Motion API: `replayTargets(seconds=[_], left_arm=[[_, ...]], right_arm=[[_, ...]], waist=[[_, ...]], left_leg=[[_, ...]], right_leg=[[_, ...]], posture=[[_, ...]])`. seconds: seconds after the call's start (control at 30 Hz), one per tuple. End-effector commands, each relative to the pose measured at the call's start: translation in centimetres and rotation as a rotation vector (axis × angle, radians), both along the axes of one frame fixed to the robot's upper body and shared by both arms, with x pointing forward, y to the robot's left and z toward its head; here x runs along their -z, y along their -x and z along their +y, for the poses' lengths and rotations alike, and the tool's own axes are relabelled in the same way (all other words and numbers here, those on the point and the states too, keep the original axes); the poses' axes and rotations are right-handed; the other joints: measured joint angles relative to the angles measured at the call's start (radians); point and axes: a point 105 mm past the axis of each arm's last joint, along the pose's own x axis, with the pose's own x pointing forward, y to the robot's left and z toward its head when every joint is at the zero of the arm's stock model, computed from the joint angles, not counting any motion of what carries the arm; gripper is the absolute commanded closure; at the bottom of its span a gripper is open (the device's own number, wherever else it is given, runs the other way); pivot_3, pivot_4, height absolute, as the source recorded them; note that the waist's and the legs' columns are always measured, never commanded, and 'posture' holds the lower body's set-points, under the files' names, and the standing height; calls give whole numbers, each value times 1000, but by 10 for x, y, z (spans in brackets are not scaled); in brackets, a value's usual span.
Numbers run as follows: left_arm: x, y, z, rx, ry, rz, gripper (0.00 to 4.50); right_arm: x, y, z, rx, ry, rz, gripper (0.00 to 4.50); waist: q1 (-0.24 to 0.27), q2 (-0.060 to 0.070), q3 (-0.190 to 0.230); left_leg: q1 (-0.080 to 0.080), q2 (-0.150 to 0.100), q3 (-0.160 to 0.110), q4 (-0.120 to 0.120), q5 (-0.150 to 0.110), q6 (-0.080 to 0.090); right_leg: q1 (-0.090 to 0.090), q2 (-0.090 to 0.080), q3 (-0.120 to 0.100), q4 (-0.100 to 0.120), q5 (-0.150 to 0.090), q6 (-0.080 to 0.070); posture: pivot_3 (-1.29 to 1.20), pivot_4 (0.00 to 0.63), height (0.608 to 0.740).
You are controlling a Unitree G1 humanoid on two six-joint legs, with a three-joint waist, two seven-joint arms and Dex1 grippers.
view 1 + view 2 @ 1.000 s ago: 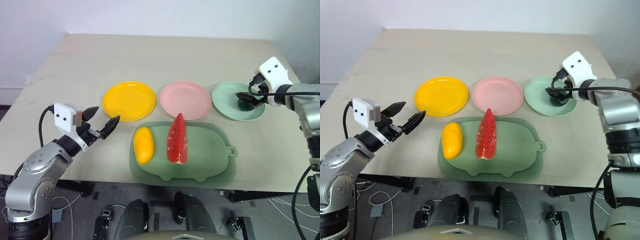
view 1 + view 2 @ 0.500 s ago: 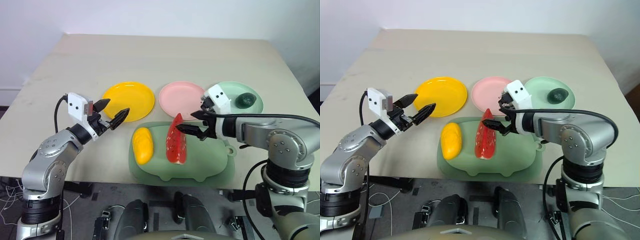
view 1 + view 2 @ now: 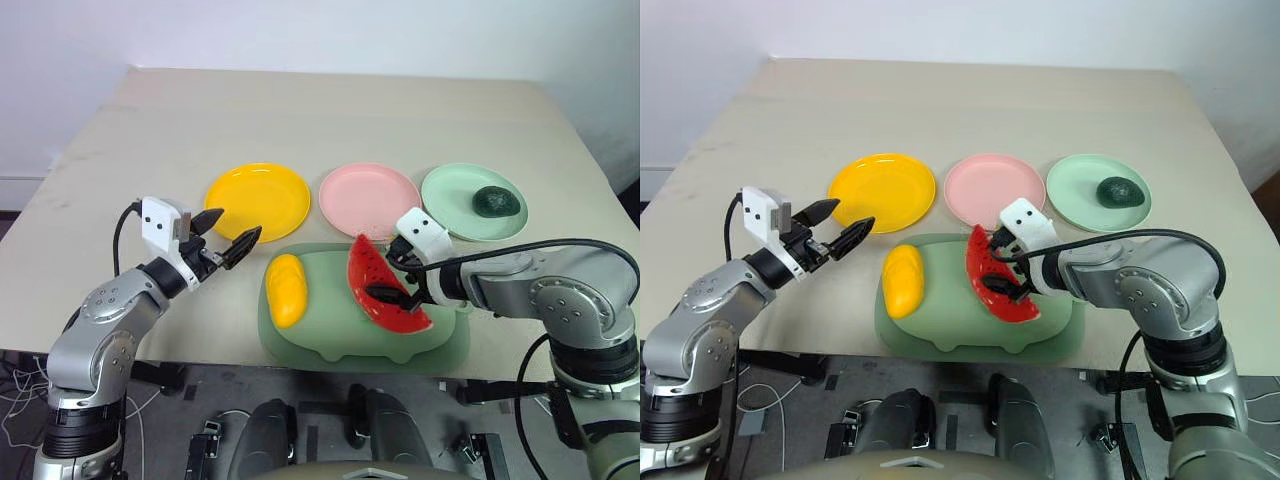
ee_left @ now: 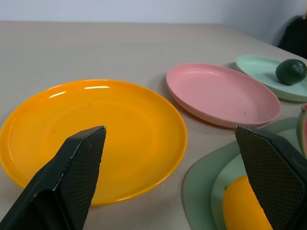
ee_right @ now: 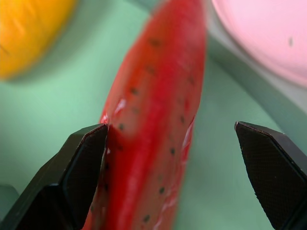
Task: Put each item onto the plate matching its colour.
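I see the right gripper (image 3: 395, 282) down at the watermelon wedge (image 3: 385, 298) on the pig-shaped mat (image 3: 330, 335) — jaws wide apart, straddling it, one finger against its red face, no clamp. The wedge leans tilted, just below the pink plate (image 3: 370, 199). The yellow mango (image 3: 287, 289) lies on the mat's left part. The avocado (image 3: 495, 201) sits on the green plate (image 3: 455, 190). My left gripper (image 3: 229, 233) hovers over the worktop (image 3: 300, 110) beside the yellow plate (image 3: 258, 200) — jaws apart, empty.
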Motion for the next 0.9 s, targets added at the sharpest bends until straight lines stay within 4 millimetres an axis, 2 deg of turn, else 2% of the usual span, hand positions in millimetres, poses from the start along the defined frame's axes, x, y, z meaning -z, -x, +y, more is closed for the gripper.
replayTargets(seconds=[0.03, 0.13, 0.27, 0.33, 0.43, 0.53, 0.67, 0.8, 0.9], left_arm=[[-16, 4, 1, -11, -6, -78, 0], [-16, 4, 1, -15, -7, -82, 0], [-17, 4, 5, -25, -12, -88, 0], [-17, 5, 6, -28, -15, -89, 0], [-19, 5, 7, -34, -20, -93, 0], [-20, 5, 9, -37, -24, -95, 0], [-23, 6, 10, -40, -36, -99, 0], [-26, 8, 12, -48, -44, -106, 0], [-26, 12, 12, -56, -52, -104, 0]], right_arm=[[-6, 1, 4, -33, 32, -46, 206], [-7, 1, 5, -42, 35, -53, 944], [-37, -15, 4, -44, -22, -132, 2345], [-53, -26, 3, -29, -47, -176, 2713], [-82, -54, -3, 17, -61, -277, 2732], [-92, -79, -9, 24, -28, -344, 2732], [-82, -120, -16, 16, 58, -402, 2732], [-66, -143, -7, -29, 72, -393, 2732], [-58, -152, -2, -61, 82, -392, 2732]], waist=[[0, 0, 0], [0, 0, 0], [0, 0, 0], [0, 0, 0], [-1, 0, 0], [0, 0, 0], [-5, 0, 0], [-6, 0, 0], [-13, 1, 1]], left_leg=[[0, 0, 0, 0, 0, 0], [0, 0, 0, 0, 0, 0], [0, 1, 0, 0, 0, 0], [0, 0, 0, 0, 0, 0], [-1, 0, 0, 0, 0, 0], [-1, 0, 1, -1, 0, 0], [-1, 0, 1, -1, 0, 0], [-1, 0, 2, -1, 0, 0], [-1, 0, 2, -1, 0, 0]], right_leg=[[0, 0, 0, 0, 0, 0], [0, 0, 0, 0, 0, 0], [0, 0, 0, -1, 0, 0], [0, 0, 0, -1, 0, 0], [-1, 0, 0, -1, 0, 0], [-1, 0, 0, -1, 0, 0], [-1, 0, 0, -1, 0, 0], [-1, 0, 0, -1, 0, 0], [-2, 0, 0, 0, 0, 0]], posture=[[0, 150, 740], [0, 150, 740], [0, 150, 740], [0, 150, 740], [0, 150, 740], [0, 150, 740], [0, 150, 740], [0, 150, 740], [0, 150, 740]])
